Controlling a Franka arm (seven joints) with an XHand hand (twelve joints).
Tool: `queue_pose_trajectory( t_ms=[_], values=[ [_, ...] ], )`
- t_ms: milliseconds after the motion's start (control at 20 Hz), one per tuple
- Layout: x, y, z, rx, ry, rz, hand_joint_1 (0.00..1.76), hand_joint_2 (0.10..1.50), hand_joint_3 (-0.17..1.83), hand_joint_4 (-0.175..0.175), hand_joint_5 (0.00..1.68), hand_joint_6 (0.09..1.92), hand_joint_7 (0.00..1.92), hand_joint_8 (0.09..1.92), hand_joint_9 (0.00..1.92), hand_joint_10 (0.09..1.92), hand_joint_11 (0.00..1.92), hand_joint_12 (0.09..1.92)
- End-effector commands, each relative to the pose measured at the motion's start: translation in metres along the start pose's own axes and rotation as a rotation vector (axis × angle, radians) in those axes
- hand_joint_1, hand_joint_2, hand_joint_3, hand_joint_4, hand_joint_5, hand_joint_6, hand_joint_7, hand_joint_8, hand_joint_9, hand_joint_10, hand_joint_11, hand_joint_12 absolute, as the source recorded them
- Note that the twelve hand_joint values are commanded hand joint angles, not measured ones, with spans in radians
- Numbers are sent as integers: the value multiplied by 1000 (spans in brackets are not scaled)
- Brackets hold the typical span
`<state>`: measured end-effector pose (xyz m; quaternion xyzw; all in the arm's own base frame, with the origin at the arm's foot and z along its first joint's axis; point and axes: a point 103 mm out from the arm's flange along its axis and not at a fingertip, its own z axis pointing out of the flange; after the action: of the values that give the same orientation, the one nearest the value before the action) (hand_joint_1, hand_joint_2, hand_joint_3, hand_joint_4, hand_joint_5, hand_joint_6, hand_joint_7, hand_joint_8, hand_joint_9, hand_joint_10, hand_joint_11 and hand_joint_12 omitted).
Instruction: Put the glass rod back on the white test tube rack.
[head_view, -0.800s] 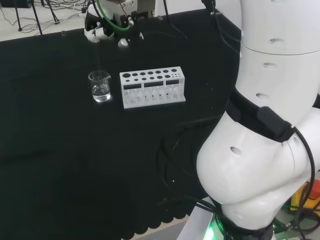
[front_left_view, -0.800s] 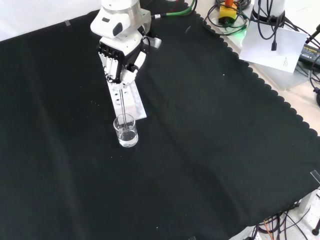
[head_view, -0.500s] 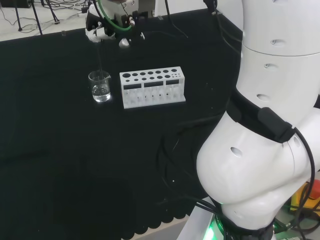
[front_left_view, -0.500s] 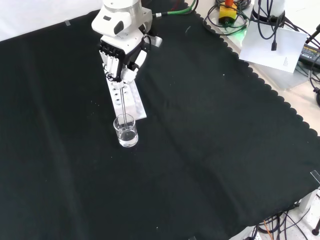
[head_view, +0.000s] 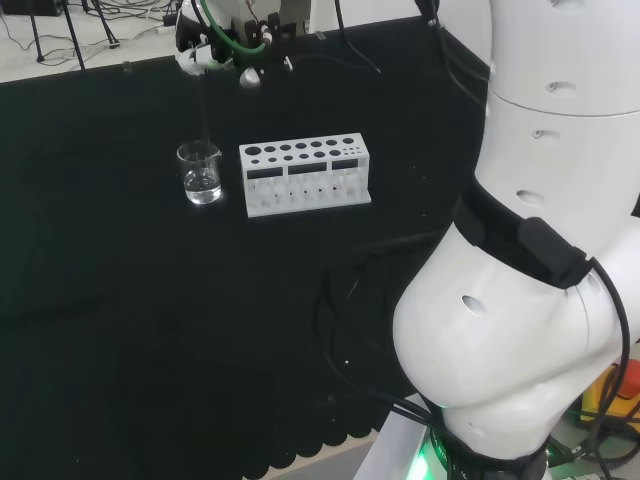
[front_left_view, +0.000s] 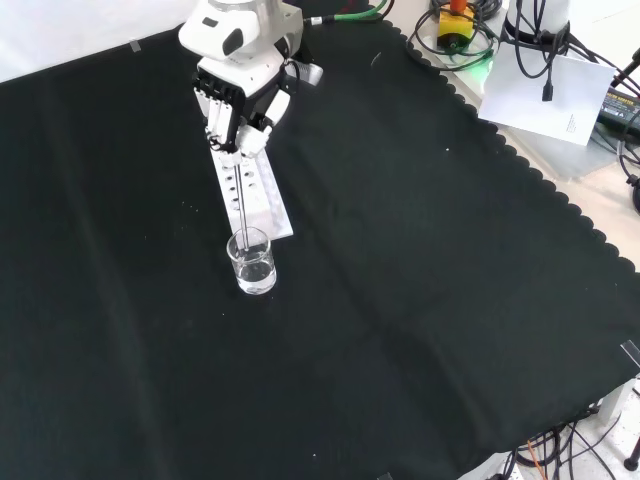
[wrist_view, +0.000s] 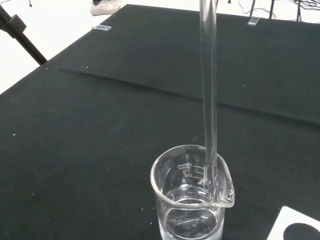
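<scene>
I see the hand (front_left_view: 237, 105) with fingers curled, pinching the glass rod (front_left_view: 241, 205) upright. Its lower end dips into the beaker (front_left_view: 251, 262) (partly filled with clear liquid) beside the white rack (front_left_view: 255, 196).

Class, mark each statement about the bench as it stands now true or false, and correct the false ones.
1. The hand has its fingers pinched on the glass rod. True.
2. The glass rod lies flat across the white test tube rack. False: it hangs upright, its lower end at the mouth of the beaker.
3. The beaker holds some clear liquid. True.
4. In the head view, the beaker stands to the right of the white test tube rack. False: it stands to the rack's left.
5. The beaker is tipped on its side. False: it stands upright on the black cloth.
</scene>
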<state>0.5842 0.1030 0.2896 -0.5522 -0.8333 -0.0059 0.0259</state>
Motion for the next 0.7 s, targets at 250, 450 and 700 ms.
queue_pose_trajectory(
  t_ms=[250,450,700],
  values=[
    [-5,-25,-67,-88,42,41,1296,1152,-175,-175,1158,427,1076,1191,1602,821,1623,591],
    [-17,-44,-83,-108,37,66,1296,1152,-175,-175,1158,428,1076,1191,1602,821,1623,592],
    [-38,-67,-90,-117,24,110,1296,1152,-175,-175,1157,428,1076,1191,1602,822,1622,592]
  ],
)
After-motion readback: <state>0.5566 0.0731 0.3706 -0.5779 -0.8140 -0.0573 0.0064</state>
